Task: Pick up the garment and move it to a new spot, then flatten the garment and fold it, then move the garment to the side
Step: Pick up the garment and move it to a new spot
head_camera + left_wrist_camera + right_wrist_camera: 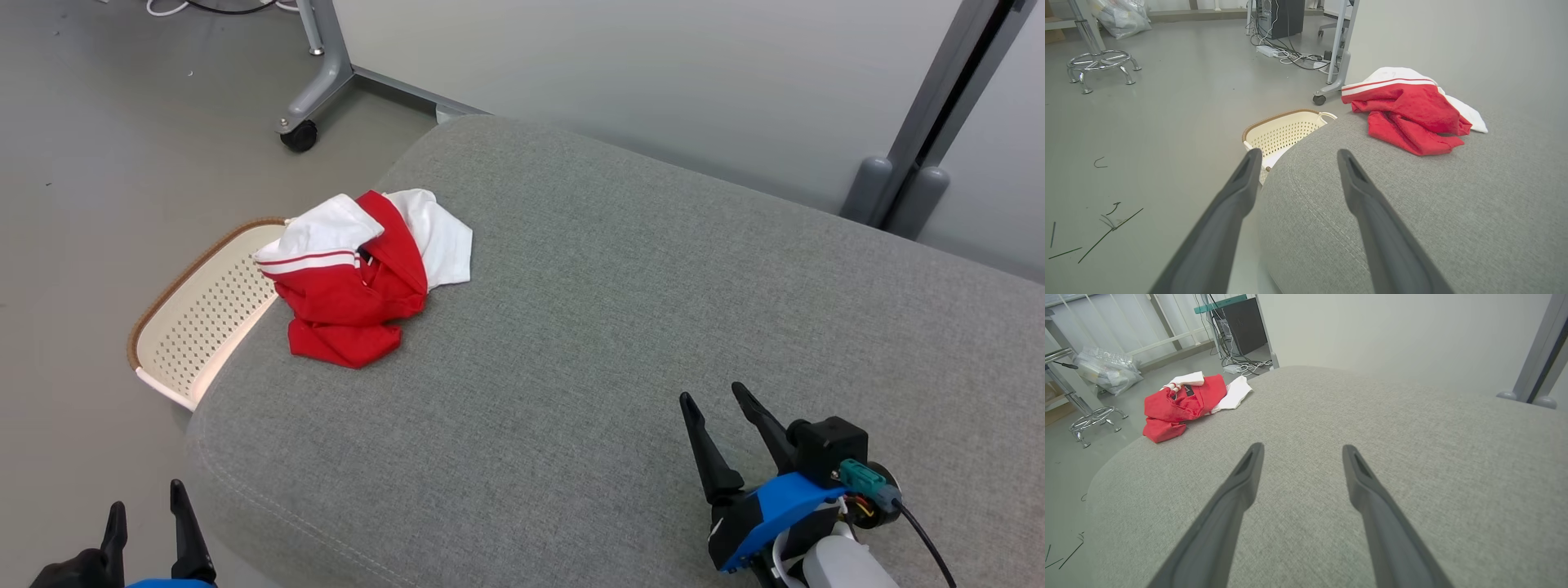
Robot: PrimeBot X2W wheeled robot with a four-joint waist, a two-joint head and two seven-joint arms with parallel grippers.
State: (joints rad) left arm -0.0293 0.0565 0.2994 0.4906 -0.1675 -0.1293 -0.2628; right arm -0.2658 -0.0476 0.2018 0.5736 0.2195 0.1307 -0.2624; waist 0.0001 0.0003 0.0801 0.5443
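A crumpled red and white garment (359,278) lies bunched near the left end of a grey upholstered surface (620,327); it also shows as the garment (1408,110) in the left wrist view and the garment (1184,402) in the right wrist view. My left gripper (147,506) is open at the lower left, off the cushion's near-left corner, well short of the cloth. My right gripper (714,396) stands open above the cushion at the lower right, far from the cloth. In each wrist view the gripper (1298,157) and gripper (1302,451) hold nothing between their fingers.
A cream perforated basket (192,314) with a brown rim sits on the floor against the cushion's left edge, just beside the garment. A wheeled desk leg (314,90) stands behind it. A partition wall (653,73) runs along the far side. A chrome stool base (1100,61) and cables lie farther off.
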